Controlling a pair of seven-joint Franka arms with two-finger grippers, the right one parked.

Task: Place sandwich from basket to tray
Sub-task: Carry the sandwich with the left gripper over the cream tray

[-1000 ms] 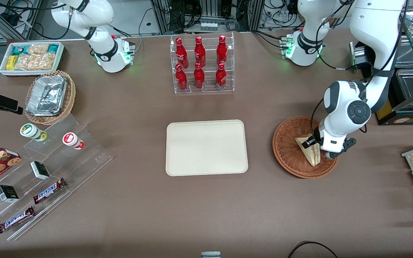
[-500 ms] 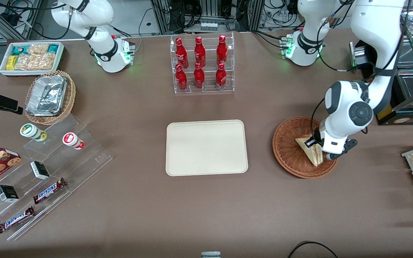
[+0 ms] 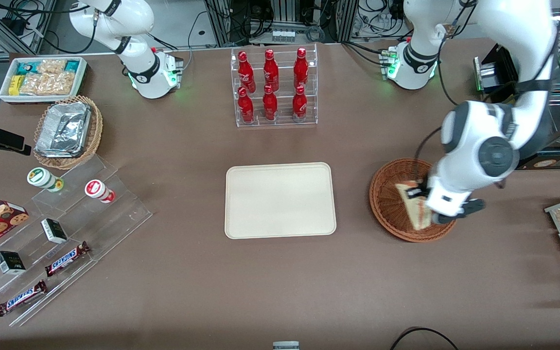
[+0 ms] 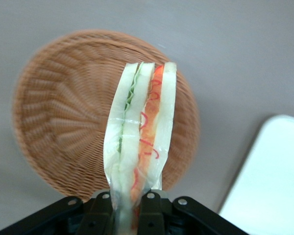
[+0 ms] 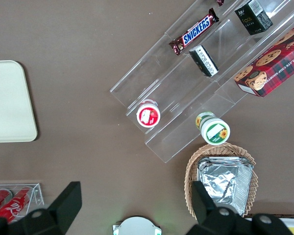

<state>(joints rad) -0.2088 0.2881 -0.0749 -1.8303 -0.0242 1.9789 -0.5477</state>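
Progress: grasp done, lift apparently begun, carry and set-down outstanding. Sandwich (image 4: 139, 137): wrapped wedge of pale bread, green and red-orange layers along cut edge; clamped at one end in pincer (image 4: 127, 203), free end pointing away from wrist camera; judged clear of the weave, since wrist view shows basket (image 4: 59, 122) spread out underneath with no evident contact. Same sandwich (image 3: 413, 206) in front view: over the basket's half nearer the working arm's end of the worktop, not past the rim. Basket (image 3: 389, 204): round reddish-brown wicker, resting on worktop (image 3: 280, 282), nothing else seen inside. Tray (image 3: 280, 200): cream rectangle with low rim, bare, lying toward the parked arm's end from the basket, a strip of brown worktop between the two; tray corner (image 4: 269, 171) also visible from the wrist. Pincer (image 3: 418, 201): closed on the sandwich, both black fingers pressed flat against the bread faces, wrapper bunched between them. Arm pose: forearm descending from high above the working arm's end of the worktop, large wrist joint hanging just over the basket rim, hand pointing roughly downward with slight tilt toward the tray. Remaining, by estimate: sideways travel to above the tray, lowering, release on the bare surface. Risk noted: grip on one end only, so the wedge may sag or swing in transit.
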